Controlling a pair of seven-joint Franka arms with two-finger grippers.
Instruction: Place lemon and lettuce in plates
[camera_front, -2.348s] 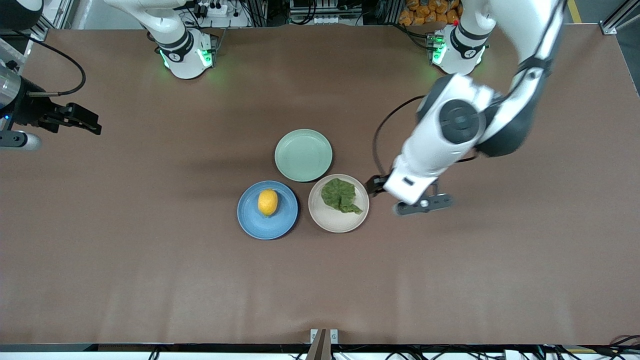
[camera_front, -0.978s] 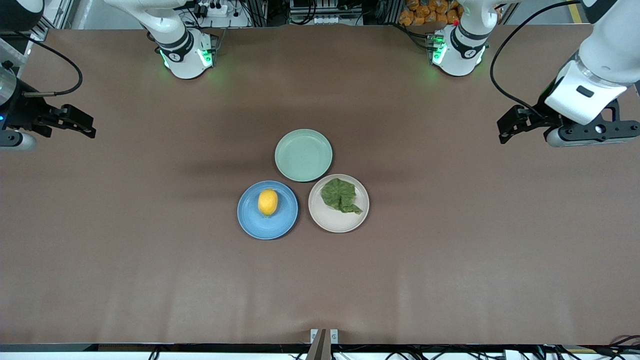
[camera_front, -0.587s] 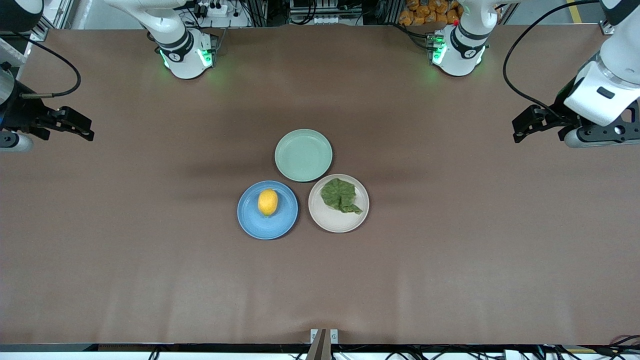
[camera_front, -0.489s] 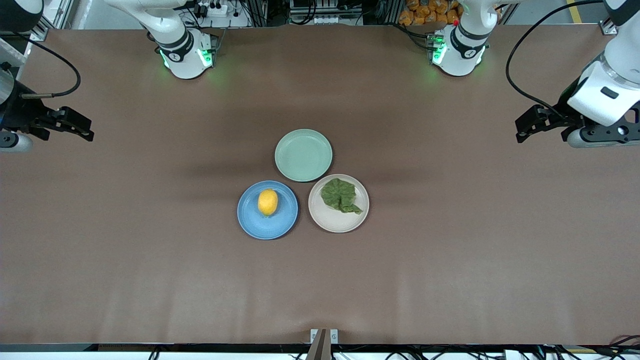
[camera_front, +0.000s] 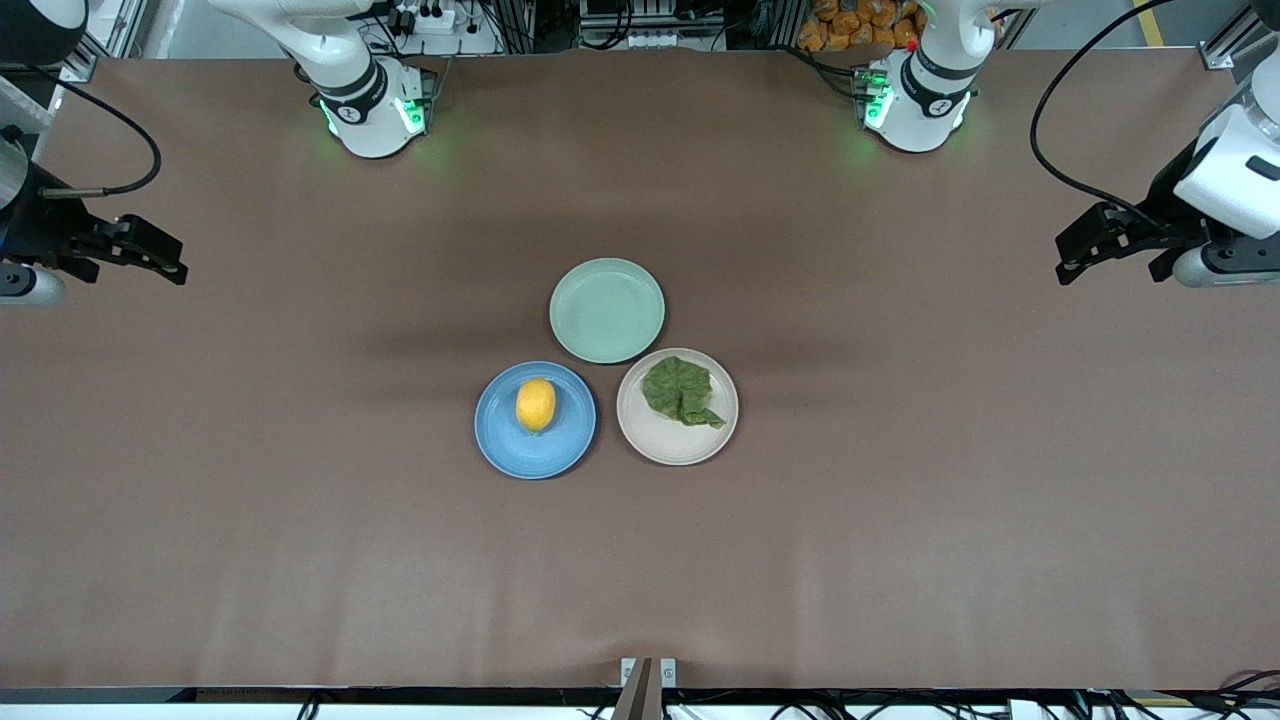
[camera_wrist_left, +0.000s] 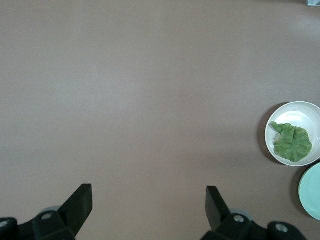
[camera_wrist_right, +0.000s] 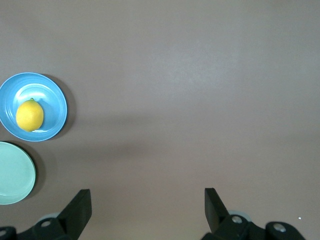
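The lemon (camera_front: 536, 404) lies in the blue plate (camera_front: 512, 450) near the table's middle; both show in the right wrist view, lemon (camera_wrist_right: 29, 116), plate (camera_wrist_right: 52, 97). The lettuce (camera_front: 680, 390) lies in the beige-pink plate (camera_front: 672, 446); both show in the left wrist view, lettuce (camera_wrist_left: 292, 142), plate (camera_wrist_left: 305, 112). My left gripper (camera_front: 1075, 255) is open and empty, up over the bare table at the left arm's end (camera_wrist_left: 148, 197). My right gripper (camera_front: 165, 258) is open and empty over the bare table at the right arm's end (camera_wrist_right: 147, 200).
A mint-green plate (camera_front: 607, 310) stands empty, close to the two other plates and farther from the front camera than they are. It also shows at the edge of the left wrist view (camera_wrist_left: 312, 192) and the right wrist view (camera_wrist_right: 15, 172).
My left arm has drawn back from beside the beige-pink plate to the left arm's end of the table, empty. The right arm has barely moved. Lemon and lettuce stay put.
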